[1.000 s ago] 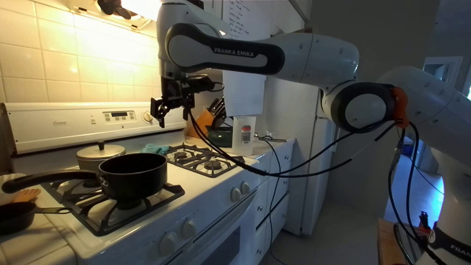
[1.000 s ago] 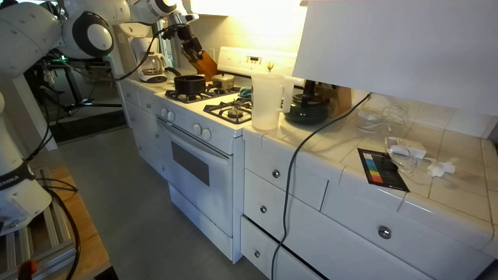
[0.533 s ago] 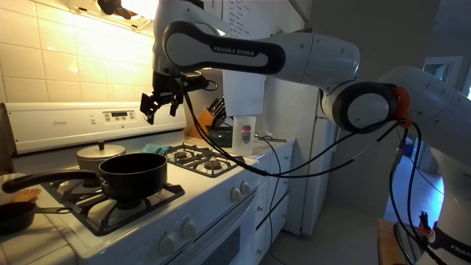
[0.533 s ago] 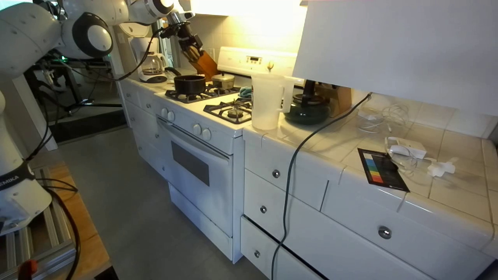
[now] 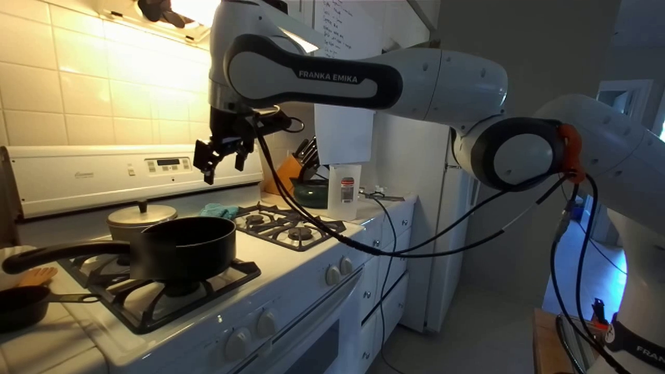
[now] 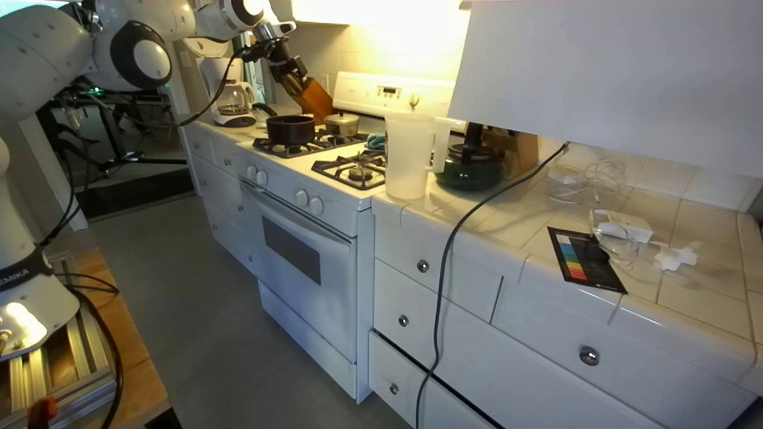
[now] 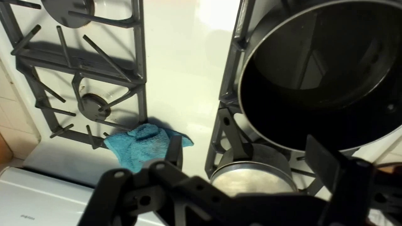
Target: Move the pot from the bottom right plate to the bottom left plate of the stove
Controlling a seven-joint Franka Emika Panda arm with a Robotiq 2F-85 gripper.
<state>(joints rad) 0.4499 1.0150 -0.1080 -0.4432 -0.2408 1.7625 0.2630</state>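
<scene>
While the tool [image 5: 224,172] is hanging, jaws spread, nearer the pot [image 5: 200,254] than a second ago, that pot is sitting on the bottom left plate [image 5: 182,289], a white strip [image 7: 180,66] dividing it from the bottom right plate [image 5: 300,233]. I'm losing the joint of its handle [image 5: 67,251] to blur, and the wrist view is cropping the pot.

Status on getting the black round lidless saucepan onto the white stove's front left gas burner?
Looks done: the black lidless saucepan stands on the black-grated front left burner, sides taken facing the white stove.
In hand: nothing; the black two-fingered gripper hangs above the stove, jaws apart, not touching the saucepan.
Remaining: probably only backing off; if sides are meant mirrored, the whole move to the black-grated front right burner.
</scene>
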